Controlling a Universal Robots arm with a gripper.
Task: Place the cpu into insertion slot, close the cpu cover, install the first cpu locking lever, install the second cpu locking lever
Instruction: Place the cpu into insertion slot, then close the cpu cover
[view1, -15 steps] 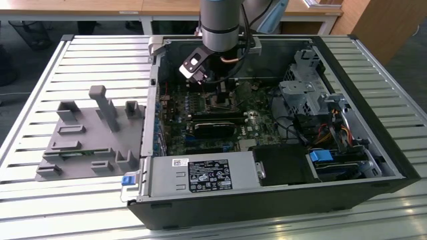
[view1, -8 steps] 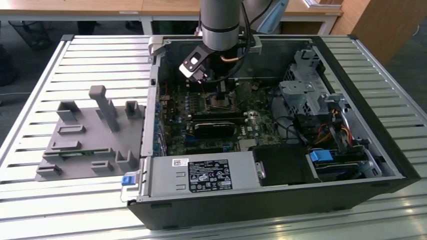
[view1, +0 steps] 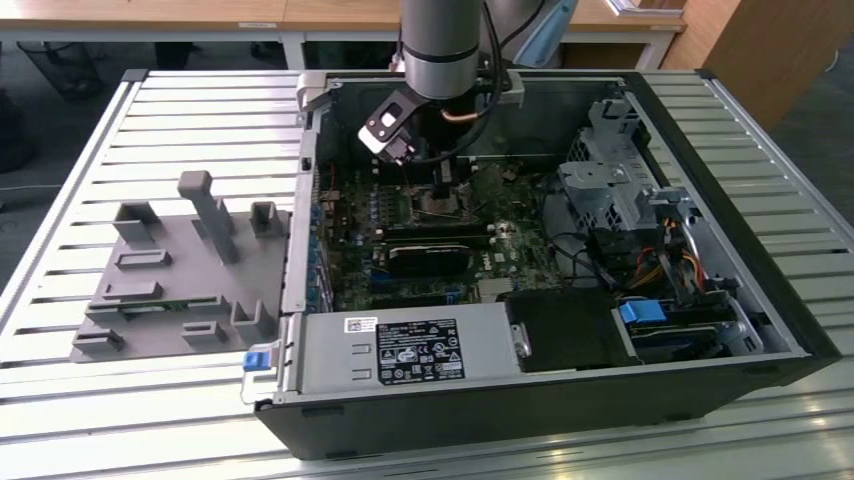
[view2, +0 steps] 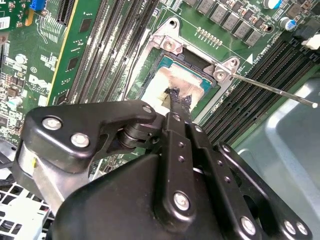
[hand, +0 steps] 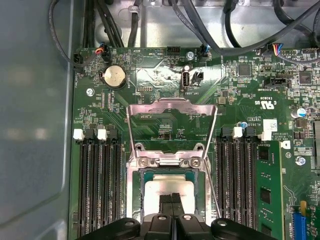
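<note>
partly hidden cpu (hand: 162, 187), jaws pressed together; cpu cover (hand: 171, 106) raised

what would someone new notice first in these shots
The open computer case on the slatted table stands out, with the robot arm reaching down into it. In the first wrist view the shut gripper is down on the cpu, which lies in the insertion slot, with the cpu cover flipped open.

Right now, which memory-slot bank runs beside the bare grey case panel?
The bank on the cpu's side away from the blue connector; the other bank borders more green board instead.
</note>
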